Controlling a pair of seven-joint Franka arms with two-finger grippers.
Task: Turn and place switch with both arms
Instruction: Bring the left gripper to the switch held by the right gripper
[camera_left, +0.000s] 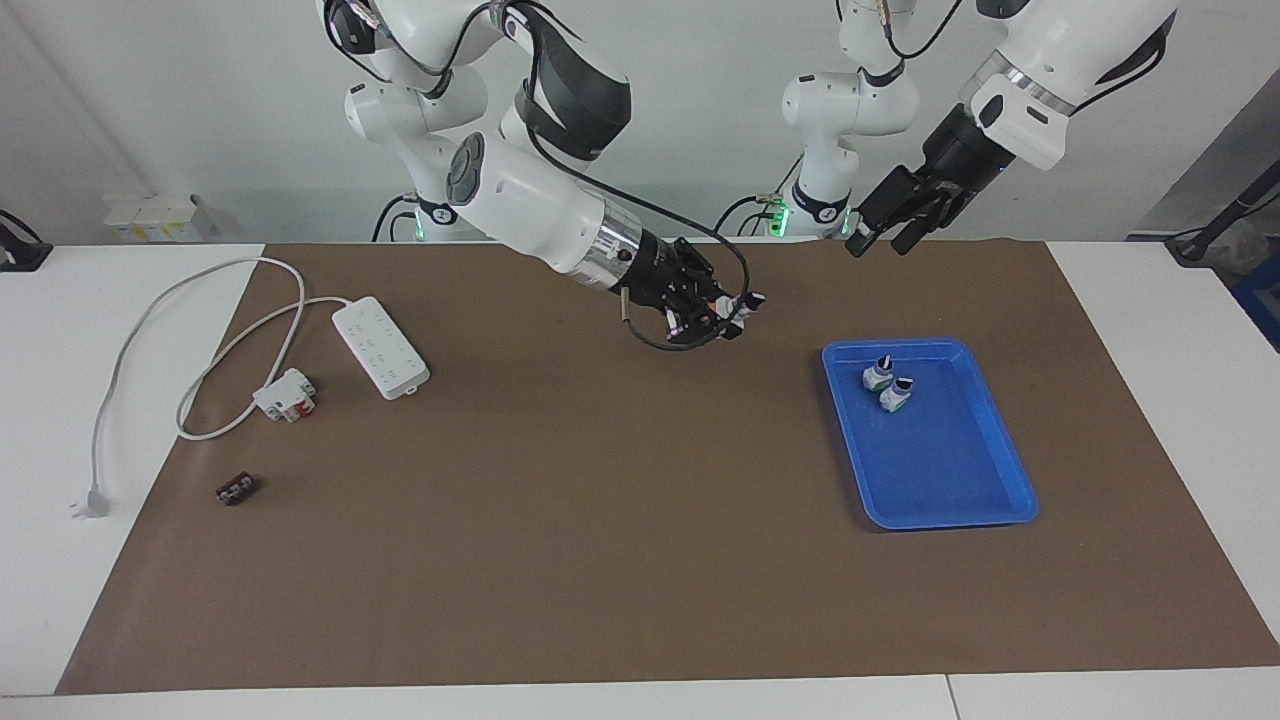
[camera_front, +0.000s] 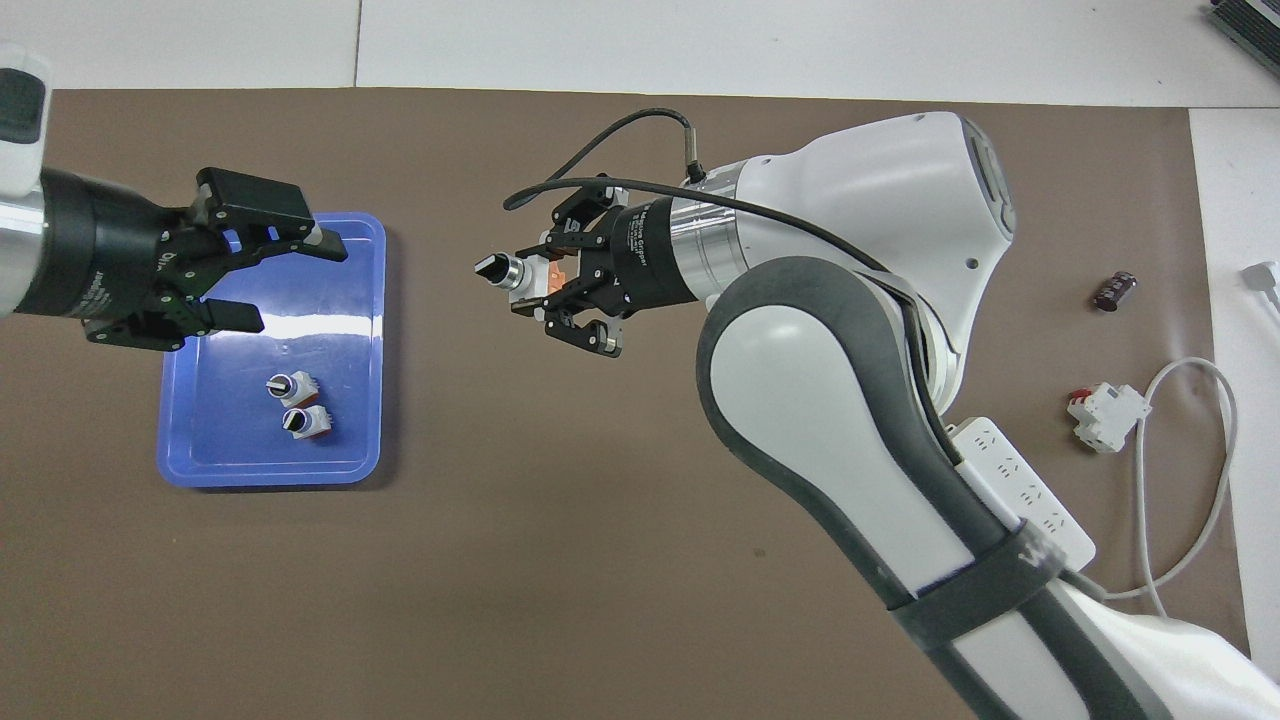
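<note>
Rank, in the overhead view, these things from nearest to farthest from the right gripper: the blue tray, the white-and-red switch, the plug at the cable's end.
From the right gripper:
1. Blue tray, toward the left arm's end.
2. White-and-red switch, toward the right arm's end, on the brown mat.
3. Plug, at the same end, off the mat.

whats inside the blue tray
Two small switches lie side by side in the blue tray, in the half nearer the robots. In the overhead view the open left gripper covers one corner.
</note>
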